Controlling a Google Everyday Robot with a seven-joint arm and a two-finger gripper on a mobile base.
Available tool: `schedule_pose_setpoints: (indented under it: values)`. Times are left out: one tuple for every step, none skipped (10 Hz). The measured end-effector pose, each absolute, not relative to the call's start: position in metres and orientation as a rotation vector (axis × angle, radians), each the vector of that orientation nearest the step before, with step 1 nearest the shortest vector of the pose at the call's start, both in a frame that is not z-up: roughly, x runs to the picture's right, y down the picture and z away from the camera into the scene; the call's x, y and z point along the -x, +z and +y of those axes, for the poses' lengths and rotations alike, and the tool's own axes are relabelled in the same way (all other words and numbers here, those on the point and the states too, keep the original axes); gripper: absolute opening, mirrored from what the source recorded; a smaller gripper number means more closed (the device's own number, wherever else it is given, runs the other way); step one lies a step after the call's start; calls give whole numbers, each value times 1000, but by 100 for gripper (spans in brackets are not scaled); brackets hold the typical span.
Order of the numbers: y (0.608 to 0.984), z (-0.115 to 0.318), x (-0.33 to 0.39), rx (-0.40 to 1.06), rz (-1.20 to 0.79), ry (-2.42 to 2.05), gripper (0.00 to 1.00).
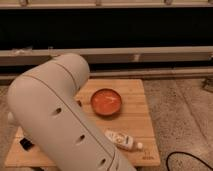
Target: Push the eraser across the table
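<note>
Bulky cream arm (small dark holes)

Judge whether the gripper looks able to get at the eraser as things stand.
Cannot say for sure: the gripper is out of sight, hidden behind or beyond the robot arm. Only a corner of the black eraser shows at the table's left edge, with the arm right up against it.
</note>
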State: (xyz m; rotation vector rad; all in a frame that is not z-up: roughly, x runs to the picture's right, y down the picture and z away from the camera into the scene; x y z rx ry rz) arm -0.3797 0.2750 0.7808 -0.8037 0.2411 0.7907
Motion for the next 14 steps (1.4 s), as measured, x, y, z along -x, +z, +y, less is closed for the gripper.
schedule_pose_setpoints:
  values:
    - [782, 270, 389, 797, 212, 774, 0]
    - [784, 265, 397, 786, 183, 757, 0]
    - [786, 262, 405, 775, 165, 740, 0]
    - [789, 258, 414, 758, 146, 720, 0]
    - [792, 254, 422, 746, 129, 703, 0]
    - [794, 252, 427, 734, 114, 690, 0]
    - [798, 247, 432, 720, 97, 682, 0]
    - [801, 243, 436, 710, 85, 676, 0]
    - [802, 237, 443, 696, 62, 663, 0]
    - [803, 234, 446, 689, 45, 658, 0]
    - [803, 228, 448, 681, 17, 650, 0]
    - [802, 223, 450, 678, -13, 645, 0]
    - [799, 219, 453, 685, -47, 636, 0]
    - [797, 214, 451, 694, -63, 638, 0]
